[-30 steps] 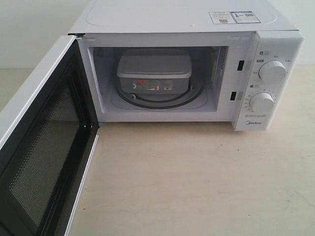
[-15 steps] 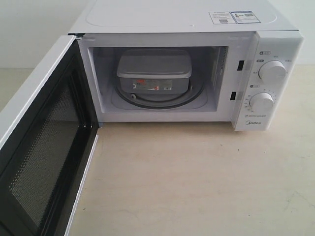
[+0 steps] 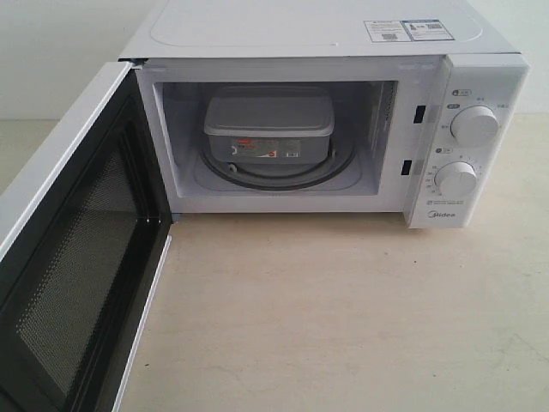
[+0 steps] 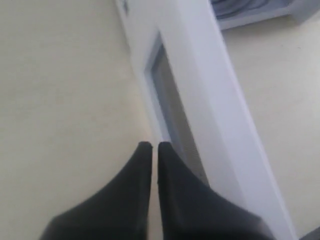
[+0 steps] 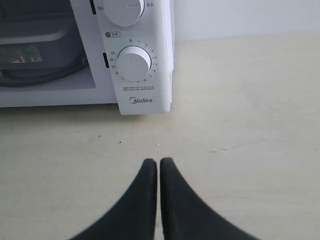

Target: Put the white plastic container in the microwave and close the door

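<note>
The white plastic container (image 3: pixel 268 127) sits inside the microwave (image 3: pixel 326 34) on the glass turntable (image 3: pixel 279 178), its red-marked label facing out. The door (image 3: pixel 73 257) stands wide open to the left, mesh-screened inner side showing. Neither gripper appears in the exterior view. In the left wrist view my left gripper (image 4: pixel 150 145) is shut and empty, right beside the outer face of the door (image 4: pixel 210 115) near its dark window. In the right wrist view my right gripper (image 5: pixel 158 162) is shut and empty above the table, in front of the microwave's knob panel (image 5: pixel 134 64); the container (image 5: pixel 35 47) shows partly.
The beige tabletop (image 3: pixel 343 318) stretches in front of the microwave. A pale wall (image 3: pixel 51 51) stands behind it. Two round knobs (image 3: pixel 474 125) and the Midea logo are on the right panel.
</note>
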You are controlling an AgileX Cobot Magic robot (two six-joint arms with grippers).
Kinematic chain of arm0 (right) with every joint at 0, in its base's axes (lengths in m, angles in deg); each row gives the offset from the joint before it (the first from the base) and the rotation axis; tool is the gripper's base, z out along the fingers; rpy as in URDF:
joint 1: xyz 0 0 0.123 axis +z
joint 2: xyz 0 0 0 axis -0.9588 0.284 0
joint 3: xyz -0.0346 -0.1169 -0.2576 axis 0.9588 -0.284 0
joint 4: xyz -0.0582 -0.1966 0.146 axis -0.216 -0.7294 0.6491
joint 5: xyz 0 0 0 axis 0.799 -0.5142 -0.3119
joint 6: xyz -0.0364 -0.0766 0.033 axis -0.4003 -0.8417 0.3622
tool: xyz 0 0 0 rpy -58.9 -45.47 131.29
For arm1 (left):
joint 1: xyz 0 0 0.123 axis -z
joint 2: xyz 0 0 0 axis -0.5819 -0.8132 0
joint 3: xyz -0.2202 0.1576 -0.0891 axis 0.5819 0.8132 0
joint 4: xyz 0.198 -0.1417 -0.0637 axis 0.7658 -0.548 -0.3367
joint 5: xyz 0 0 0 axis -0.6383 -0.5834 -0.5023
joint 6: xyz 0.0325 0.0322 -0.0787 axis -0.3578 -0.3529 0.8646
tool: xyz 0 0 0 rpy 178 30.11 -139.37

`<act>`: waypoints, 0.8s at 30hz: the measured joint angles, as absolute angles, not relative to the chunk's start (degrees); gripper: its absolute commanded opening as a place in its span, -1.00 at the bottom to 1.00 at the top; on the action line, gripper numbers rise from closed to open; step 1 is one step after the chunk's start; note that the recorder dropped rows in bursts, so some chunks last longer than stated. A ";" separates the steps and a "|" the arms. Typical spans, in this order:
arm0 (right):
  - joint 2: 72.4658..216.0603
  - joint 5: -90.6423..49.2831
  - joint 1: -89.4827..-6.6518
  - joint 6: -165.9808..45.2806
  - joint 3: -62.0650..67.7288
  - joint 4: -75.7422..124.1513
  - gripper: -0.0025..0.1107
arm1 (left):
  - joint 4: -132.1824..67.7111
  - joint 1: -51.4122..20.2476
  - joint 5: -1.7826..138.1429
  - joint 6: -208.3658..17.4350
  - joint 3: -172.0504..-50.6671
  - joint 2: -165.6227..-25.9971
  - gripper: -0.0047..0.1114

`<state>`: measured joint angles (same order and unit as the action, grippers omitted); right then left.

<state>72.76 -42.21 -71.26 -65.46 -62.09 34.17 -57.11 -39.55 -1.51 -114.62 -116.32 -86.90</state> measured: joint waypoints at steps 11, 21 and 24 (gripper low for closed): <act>72.76 -42.21 -71.26 -65.46 -62.09 34.17 -0.96 | -60.12 -39.10 -1.52 -122.23 -106.36 -90.94 -0.84; 72.76 -42.21 -71.26 -65.46 -62.09 34.17 -0.96 | -61.61 -30.44 -1.62 -124.36 -102.21 -90.94 -0.84; 72.76 -42.21 -71.26 -65.46 -62.09 34.17 -0.96 | -64.18 -27.43 -1.62 -125.75 -102.21 -90.94 -0.84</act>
